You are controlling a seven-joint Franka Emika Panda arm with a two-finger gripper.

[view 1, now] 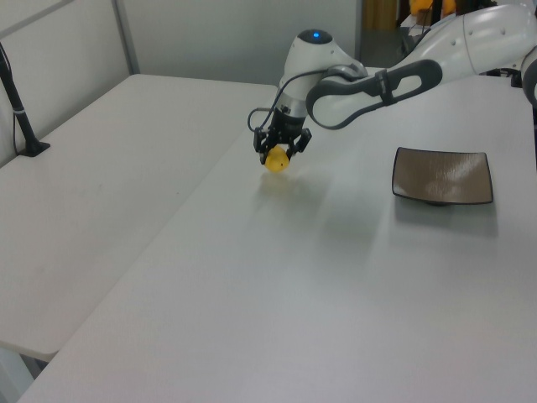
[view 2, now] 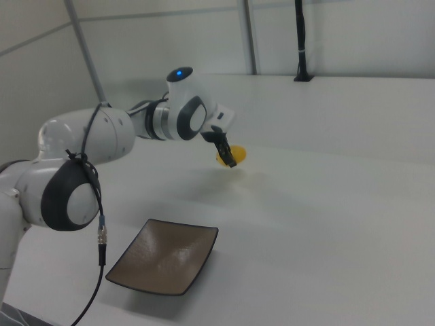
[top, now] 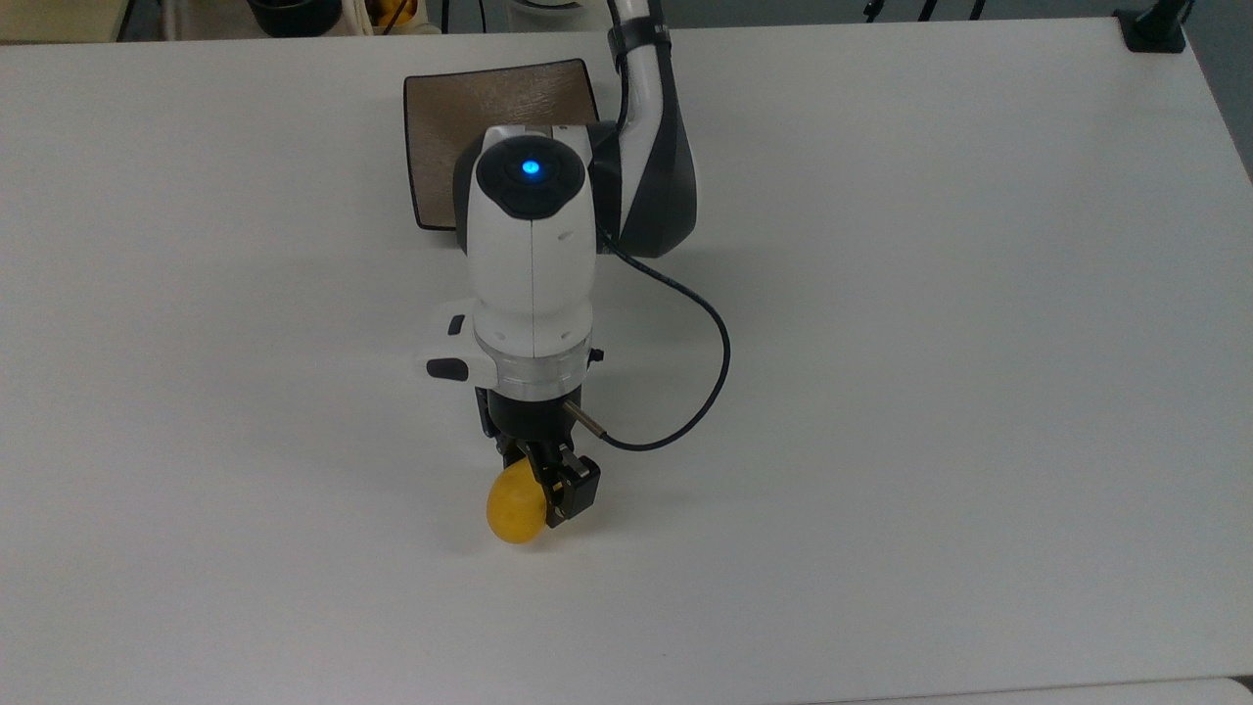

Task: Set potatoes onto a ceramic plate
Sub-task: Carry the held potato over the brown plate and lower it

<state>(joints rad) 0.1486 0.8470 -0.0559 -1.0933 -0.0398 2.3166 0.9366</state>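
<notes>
- Claw [view 1: 277, 152] pinches the potato [view 1: 276, 161] between both fingers, nearly shut down to the potato's width; left view shows a black finger on each flank of the yellow lump.
- Top view: potato [top: 516, 509] sticks out at the 9 o'clock side of the claw [top: 538, 490], so the grip looks off-centre, likely on one end of the oval rather than its middle.
- Potato hangs clear of the counter [view 1: 336, 294]: left view shows a soft shadow just below it with a gap between. I read this as the lift step, grasp done.
- Right view: potato [view 2: 232, 155] is partly covered by one finger; claw [view 2: 228, 157] tilts down from the wrist.
- Arm reaches out over the counter [top: 930, 343], which puts the wrist housing above the near edge of the ceramic plate [top: 470, 108] in the top view.
- Plate sits at 12 o'clock from the claw in the top view, well apart, with nothing on its visible part; also seen in left view [view 1: 442, 175] and right view [view 2: 166, 257].
- Next move, as I judge it: carry toward 12 o'clock and release low, since the oval would roll on the curved glaze.
</notes>
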